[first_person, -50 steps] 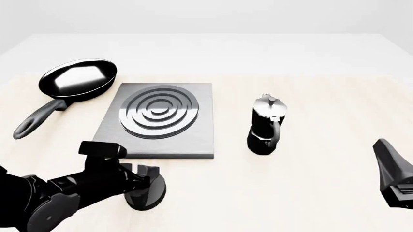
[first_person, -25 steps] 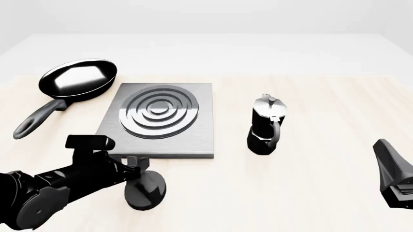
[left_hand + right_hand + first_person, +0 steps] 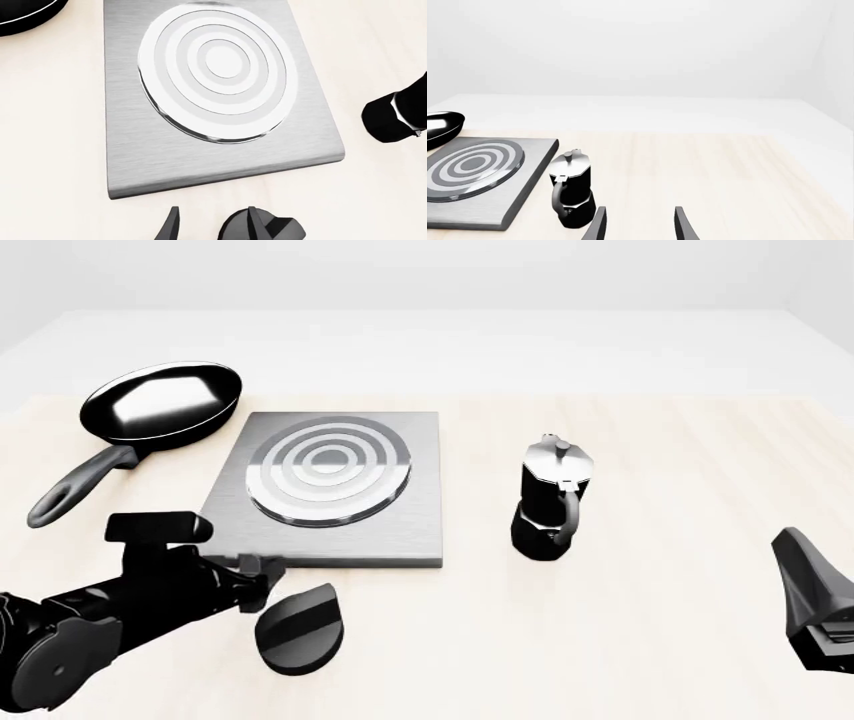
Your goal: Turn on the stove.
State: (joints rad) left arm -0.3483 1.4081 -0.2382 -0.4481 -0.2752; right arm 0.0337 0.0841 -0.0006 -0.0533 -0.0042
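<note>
The stove (image 3: 400, 525) is a flat grey slab with a round ringed burner (image 3: 330, 478) whose rings look bright. It fills the left wrist view (image 3: 127, 150). A small black round knob (image 3: 300, 628) with a ridge lies on the table just in front of the stove. My left gripper (image 3: 264, 580) is open and empty, just left of the knob and apart from it. In the left wrist view the knob (image 3: 270, 231) sits beside one fingertip. My right gripper (image 3: 807, 600) is open and empty at the table's right front, far from the stove (image 3: 527, 187).
A black frying pan (image 3: 160, 405) lies left of the stove at the back, its handle pointing toward me. A black and silver moka pot (image 3: 550, 500) stands right of the stove and also shows in the right wrist view (image 3: 570, 192).
My left gripper has let go of the knob and pulled back to the left. The knob's ridge has turned. The burner's rings have gone from dark to bright.
</note>
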